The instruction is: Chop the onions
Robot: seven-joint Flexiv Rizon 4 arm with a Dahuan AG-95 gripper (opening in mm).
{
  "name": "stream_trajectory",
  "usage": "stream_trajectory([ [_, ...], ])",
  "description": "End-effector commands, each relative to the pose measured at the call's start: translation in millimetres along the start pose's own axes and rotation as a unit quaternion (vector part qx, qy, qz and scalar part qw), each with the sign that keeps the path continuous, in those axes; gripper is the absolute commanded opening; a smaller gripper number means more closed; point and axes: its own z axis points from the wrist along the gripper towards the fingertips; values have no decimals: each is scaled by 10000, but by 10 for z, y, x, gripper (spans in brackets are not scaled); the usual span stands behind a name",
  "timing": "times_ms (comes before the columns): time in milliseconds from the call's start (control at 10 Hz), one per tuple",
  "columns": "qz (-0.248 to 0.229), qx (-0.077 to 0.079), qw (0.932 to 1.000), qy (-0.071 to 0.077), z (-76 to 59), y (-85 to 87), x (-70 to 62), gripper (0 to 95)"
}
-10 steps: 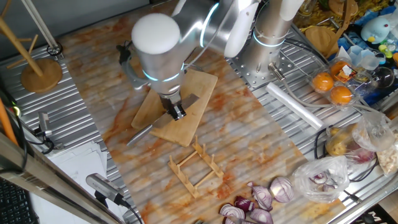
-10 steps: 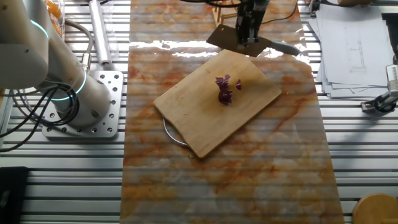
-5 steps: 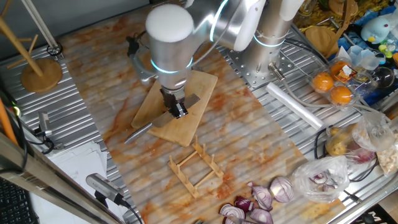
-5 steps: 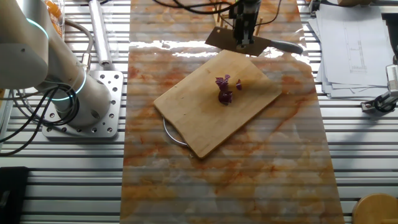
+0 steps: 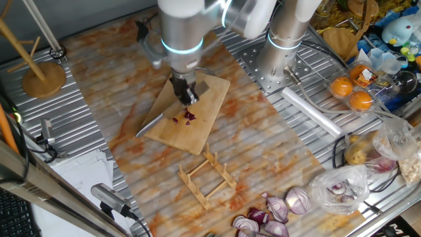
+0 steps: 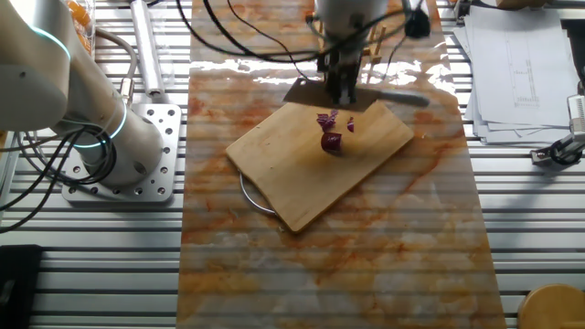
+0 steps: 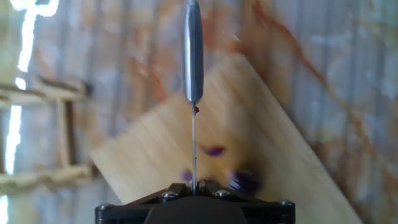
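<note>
— While the arm hangs over the wooden cutting board, what does the gripper carry?

— It is pinching a knife by the spine. In the hand view the blade shows edge-on as a thin line running up from the gripper body, with the grey handle beyond it.

— And where are the onions?

— On the board, a small cluster of dark red-purple bits. From the other fixed view they lie just beside the knife, toward the middle of the board. In the hand view they are blurred purple spots on either side of the blade line.

— Is the blade touching them?

— No; the blade is held above them.

— What else sits on the marbled mat?

— A small wooden rack near the board, and halved red onions well apart at the edge.
</note>
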Motion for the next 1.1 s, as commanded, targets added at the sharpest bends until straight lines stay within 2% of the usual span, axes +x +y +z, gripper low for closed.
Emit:
stream_trajectory([
  [100, 257, 100, 9996, -22, 67, -180, 135, 0],
  [200, 319, 109, 9994, -60, 121, -269, 180, 0],
  [400, 401, 120, 9991, -88, 153, -310, 191, 0],
  [500, 369, 75, 9993, -77, 157, -312, 191, 0],
  [600, 278, -94, 9996, 16, 157, -314, 192, 0],
  [1100, 236, -87, 9997, 12, 218, -319, 180, 0],
])
